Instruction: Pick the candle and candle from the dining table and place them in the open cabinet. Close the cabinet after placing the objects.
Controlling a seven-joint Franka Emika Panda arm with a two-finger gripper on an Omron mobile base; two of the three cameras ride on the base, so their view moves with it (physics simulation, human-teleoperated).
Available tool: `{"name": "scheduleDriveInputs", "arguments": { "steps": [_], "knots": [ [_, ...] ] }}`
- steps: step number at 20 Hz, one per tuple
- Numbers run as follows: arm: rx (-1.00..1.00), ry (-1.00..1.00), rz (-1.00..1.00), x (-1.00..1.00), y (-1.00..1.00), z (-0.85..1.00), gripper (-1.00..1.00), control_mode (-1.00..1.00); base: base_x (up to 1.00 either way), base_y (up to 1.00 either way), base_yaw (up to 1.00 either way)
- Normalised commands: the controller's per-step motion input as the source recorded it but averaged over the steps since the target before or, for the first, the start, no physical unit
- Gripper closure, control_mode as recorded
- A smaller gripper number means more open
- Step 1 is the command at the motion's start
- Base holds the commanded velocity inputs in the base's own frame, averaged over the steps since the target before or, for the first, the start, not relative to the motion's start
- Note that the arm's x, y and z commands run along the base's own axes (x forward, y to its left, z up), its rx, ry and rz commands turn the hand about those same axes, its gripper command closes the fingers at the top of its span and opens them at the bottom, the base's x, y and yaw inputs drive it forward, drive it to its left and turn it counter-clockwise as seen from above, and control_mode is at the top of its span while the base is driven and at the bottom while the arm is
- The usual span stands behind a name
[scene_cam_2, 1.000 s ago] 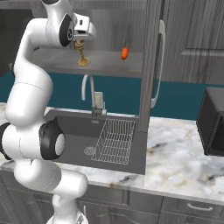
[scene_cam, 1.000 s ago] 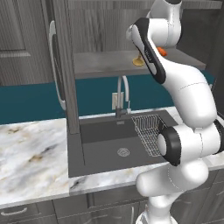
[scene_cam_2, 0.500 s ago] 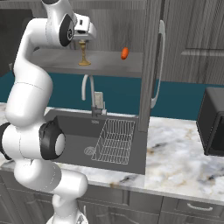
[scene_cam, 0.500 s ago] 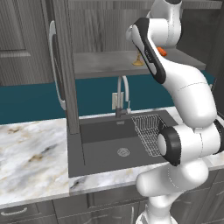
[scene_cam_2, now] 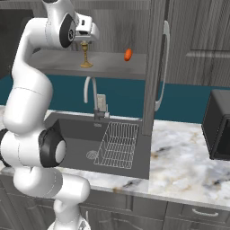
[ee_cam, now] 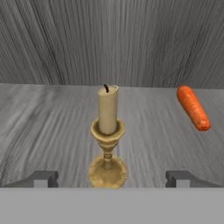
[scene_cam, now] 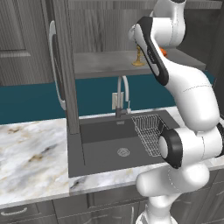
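One candle (ee_cam: 108,114) shows, a cream taper in a brass-gold stemmed holder, with one orange carrot-like piece (ee_cam: 193,107) beside it on the shelf of the open cabinet (scene_cam_2: 112,63). In the hand view the candle stands at the centre of the frame, upright, its long axis vertical and the dark wick pointing to the top edge; the orange piece lies to its right, slanting from upper left to lower right. The gripper (ee_cam: 111,178) sits at the bottom of that frame with its fingers spread wide, one tip at lower left and one at lower right, the holder's base between them and touching neither. In the right base view the candle (scene_cam_2: 86,55) stands at upper left, just under the hand; in the left base view it (scene_cam: 139,57) peeks out at upper centre, beside the arm.
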Motion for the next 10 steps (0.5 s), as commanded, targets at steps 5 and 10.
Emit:
{"name": "scheduleDriveInputs", "arguments": {
  "steps": [5,10],
  "knots": [
    [0.0,0.0,0.0,-0.72,-0.38,-0.05,-1.0,-1.0,0.0,0.0,0.0],
    [0.0,0.0,0.0,-0.82,-0.2,-0.18,-1.0,-1.0,0.0,0.0,0.0]
  ]
}}
